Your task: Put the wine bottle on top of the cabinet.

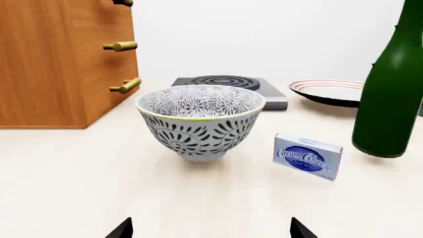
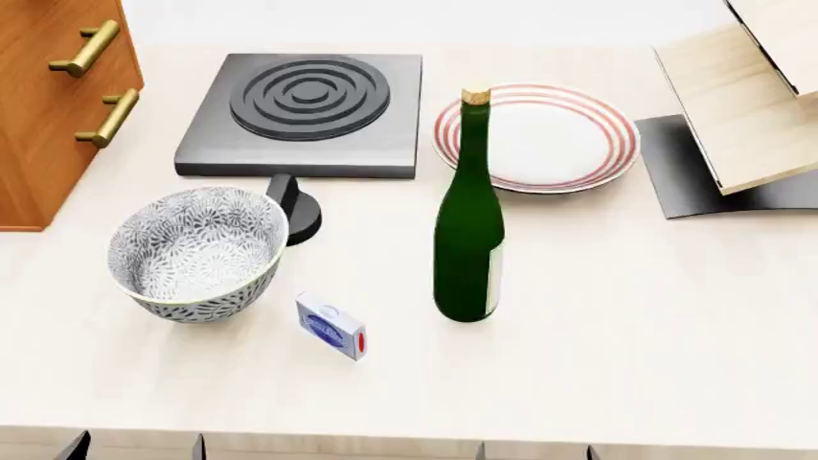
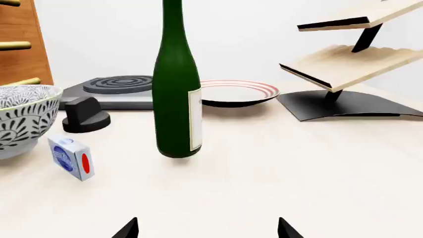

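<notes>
The wine bottle [image 2: 468,240], dark green with a tan cork and a pale label, stands upright mid-table, in front of a striped plate. It also shows in the left wrist view [image 1: 390,99] and straight ahead in the right wrist view [image 3: 175,99]. The orange-brown cabinet [image 2: 52,115] with brass handles stands at the far left of the table [image 1: 59,59]; its top is out of view. My left gripper [image 1: 211,229] and right gripper [image 3: 208,229] are both open and empty, low at the table's near edge, well short of the bottle.
A patterned bowl [image 2: 198,251] and a cream cheese box [image 2: 331,326] sit left of the bottle. Behind are a black stove plate [image 2: 306,110] with a knob [image 2: 297,206], a red-striped plate [image 2: 537,134], and a pale slanted wooden rack [image 2: 754,96] at the right.
</notes>
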{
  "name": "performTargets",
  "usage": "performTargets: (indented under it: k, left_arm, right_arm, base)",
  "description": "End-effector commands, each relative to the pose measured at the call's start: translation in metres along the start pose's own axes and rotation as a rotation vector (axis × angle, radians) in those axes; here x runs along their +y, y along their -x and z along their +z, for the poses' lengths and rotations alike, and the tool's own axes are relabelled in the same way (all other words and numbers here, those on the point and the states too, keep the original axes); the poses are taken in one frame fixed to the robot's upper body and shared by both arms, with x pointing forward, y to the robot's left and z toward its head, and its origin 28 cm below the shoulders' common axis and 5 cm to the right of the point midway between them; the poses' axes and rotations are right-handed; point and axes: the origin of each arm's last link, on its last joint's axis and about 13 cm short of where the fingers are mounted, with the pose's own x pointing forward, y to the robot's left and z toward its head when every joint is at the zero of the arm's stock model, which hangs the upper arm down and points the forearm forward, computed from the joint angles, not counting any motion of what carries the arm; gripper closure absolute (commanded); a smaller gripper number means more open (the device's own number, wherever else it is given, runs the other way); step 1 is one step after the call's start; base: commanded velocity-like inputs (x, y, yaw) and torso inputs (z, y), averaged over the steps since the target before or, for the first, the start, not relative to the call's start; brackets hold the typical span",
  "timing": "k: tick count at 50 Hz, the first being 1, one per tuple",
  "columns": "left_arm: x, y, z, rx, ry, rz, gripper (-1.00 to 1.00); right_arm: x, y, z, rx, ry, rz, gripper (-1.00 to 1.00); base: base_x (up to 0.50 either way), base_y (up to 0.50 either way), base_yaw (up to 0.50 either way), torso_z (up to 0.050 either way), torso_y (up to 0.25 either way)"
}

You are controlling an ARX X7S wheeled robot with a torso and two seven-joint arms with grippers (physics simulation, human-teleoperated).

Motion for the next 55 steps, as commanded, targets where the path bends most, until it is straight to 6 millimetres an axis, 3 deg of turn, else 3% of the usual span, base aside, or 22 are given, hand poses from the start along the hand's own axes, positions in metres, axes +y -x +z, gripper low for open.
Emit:
performTargets:
  k: [1,21,24,25,26,55]
  left_arm:
    - [0.0,0.0,0.0,0.0,0.0,0.0,-1.0]
    - [0.0,-0.002,0.002,-0.007,-0.023,0.02,-1.0]
    - [0.001,-0.002,-0.002,0.045,-0.099,0.03,-1.0]
    - [-0.026,0.001,0.006,-0.103,-0.118,-0.206,-1.0]
    - [0.001,-0.002,-0.003,0.032,-0.074,0.03,-1.0]
    - [0.0,0.0,-0.004,0.03,-0.087,0.029,-1.0]
  right_arm:
    - [0.0,0.0,0.0,0.0,0.0,0.0,-1.0]
    - [0.001,0.0,-0.002,0.001,0.002,0.005,-1.0]
    - [0.001,0.0,-0.001,-0.001,0.002,0.005,-1.0]
    - [-0.012,0.0,0.009,-0.113,0.072,0.018,1.0]
    - [0.001,0.0,-0.001,-0.002,0.002,0.006,-1.0]
    - [0.003,0.002,0.0,-0.004,-0.005,0.012,-1.0]
  base:
    - [0.0,0.0,0.0,0.0,0.0]
    - [0.0,0.0,0.0,0.0,0.0]
    - [0.0,0.0,0.0,0.0,0.0]
    - [0.0,0.0,0.0,0.0,0.0]
    - [0.0,0.0,0.0,0.0,0.0]
    - [0.0,0.0,0.0,0.0,0.0]
